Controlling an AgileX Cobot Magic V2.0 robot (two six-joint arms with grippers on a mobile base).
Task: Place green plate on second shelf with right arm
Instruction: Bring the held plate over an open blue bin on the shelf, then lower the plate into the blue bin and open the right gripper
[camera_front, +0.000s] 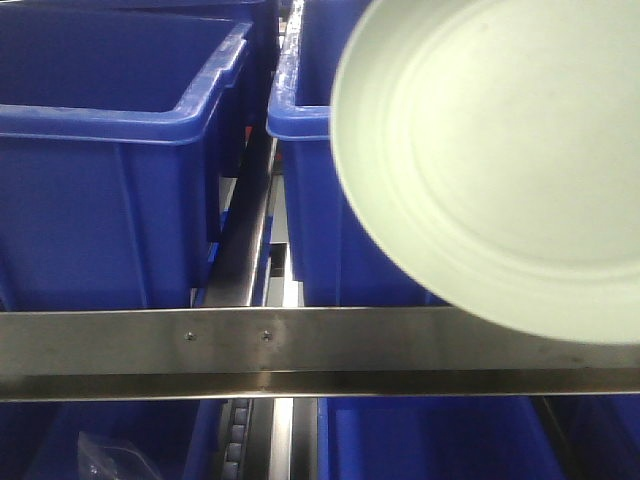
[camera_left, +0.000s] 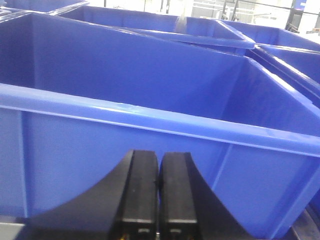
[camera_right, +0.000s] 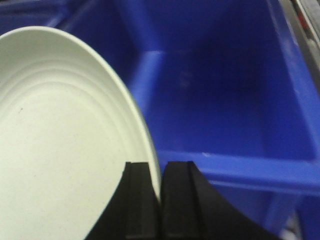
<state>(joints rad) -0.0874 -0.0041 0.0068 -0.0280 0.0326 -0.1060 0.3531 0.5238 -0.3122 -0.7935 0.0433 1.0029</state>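
Carry step: the right gripper (camera_right: 160, 200), fingers clenched on the rim of the green plate (camera_right: 65, 140), holds it tilted at 2 o'clock in the front view, above the front rail of the second shelf (camera_front: 300, 350) at 6 o'clock. Next, probably lowering and release, with the rim of the blue bin (camera_right: 240, 170) beneath obstructing; the left gripper (camera_left: 159, 200), pressed together empty, faces another bin (camera_left: 150, 117).

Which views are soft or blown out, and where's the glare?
Front-facing view: green plate sits near the lens, bright and soft-edged; front rail of the second shelf is sharper, with a glare streak along its lower edge. Left wrist view: blue bin rim shows sheen, background top right is blown out. Right wrist view: soft throughout, plate rings readable, bin interior dim.
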